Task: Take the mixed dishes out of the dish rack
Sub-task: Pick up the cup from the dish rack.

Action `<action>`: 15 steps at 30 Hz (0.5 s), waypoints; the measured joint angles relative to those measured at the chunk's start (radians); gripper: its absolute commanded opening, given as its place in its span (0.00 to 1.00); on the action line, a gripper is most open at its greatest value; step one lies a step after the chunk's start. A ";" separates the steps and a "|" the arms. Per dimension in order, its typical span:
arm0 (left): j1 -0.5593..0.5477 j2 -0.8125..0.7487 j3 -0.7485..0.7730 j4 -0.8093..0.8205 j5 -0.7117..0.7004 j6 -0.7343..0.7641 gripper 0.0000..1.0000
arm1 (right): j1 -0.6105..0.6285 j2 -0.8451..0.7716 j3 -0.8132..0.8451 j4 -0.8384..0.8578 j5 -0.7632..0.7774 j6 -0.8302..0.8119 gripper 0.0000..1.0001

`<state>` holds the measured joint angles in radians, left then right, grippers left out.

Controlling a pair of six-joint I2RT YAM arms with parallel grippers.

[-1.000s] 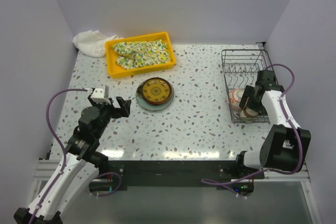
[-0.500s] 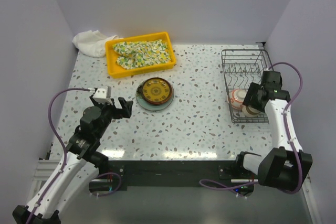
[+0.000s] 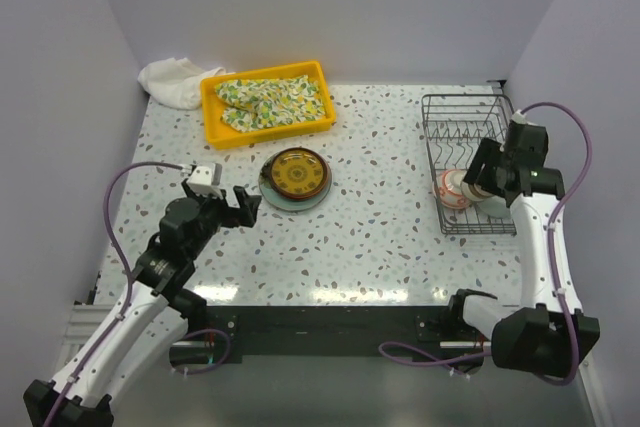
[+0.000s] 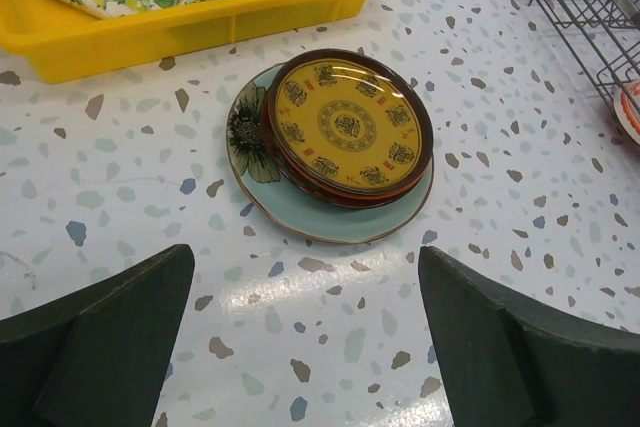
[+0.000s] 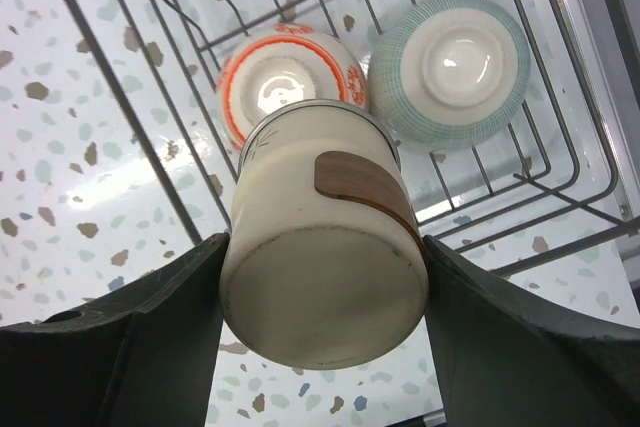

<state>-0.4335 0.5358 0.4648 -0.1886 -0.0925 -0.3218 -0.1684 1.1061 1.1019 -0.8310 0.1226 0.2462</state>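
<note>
My right gripper point(image 5: 325, 317) is shut on the small tan cup point(image 5: 320, 257), a cream cup with a brown patch, held bottom toward the camera above the dish rack point(image 5: 130, 117). Below it in the rack lie a red-patterned white bowl point(image 5: 280, 82) and a celadon bowl point(image 5: 450, 62), both upside down. In the top view the right gripper point(image 3: 487, 179) hangs over the rack's point(image 3: 430, 137) near right part. My left gripper point(image 4: 305, 337) stands open and empty just short of a stack: the brown-yellow plate point(image 4: 348, 125) on a dark red bowl, on the pale green-blue plate point(image 4: 330, 222).
A yellow tray point(image 3: 215, 122) with a floral cloth point(image 3: 270, 99) sits at the back left, a white rag point(image 3: 170, 82) beside it. The rack stands close to the right wall. Speckled table point(image 3: 380, 227) lies between the stack and the rack.
The right gripper closed on the cup and lifted it up out of the rack, moving toward the back right. The left gripper crept slightly toward the plate stack.
</note>
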 measured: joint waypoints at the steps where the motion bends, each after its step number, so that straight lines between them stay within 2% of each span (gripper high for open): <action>1: 0.000 0.011 0.000 0.008 0.012 0.000 0.99 | 0.006 -0.001 0.013 0.000 -0.006 0.001 0.19; 6: 0.000 0.094 0.021 0.043 0.073 -0.010 0.99 | 0.037 -0.008 0.066 0.011 -0.041 0.006 0.20; 10: 0.000 0.185 0.067 0.077 0.127 -0.035 0.98 | 0.081 -0.026 0.071 0.069 -0.149 0.017 0.20; 15: -0.001 0.293 0.139 0.145 0.203 -0.090 0.98 | 0.139 -0.073 0.008 0.232 -0.332 0.076 0.21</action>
<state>-0.4347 0.8288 0.6041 -0.0433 0.1101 -0.4114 -0.0296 1.0332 1.1095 -0.5995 -0.2089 0.3225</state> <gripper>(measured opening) 0.986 0.721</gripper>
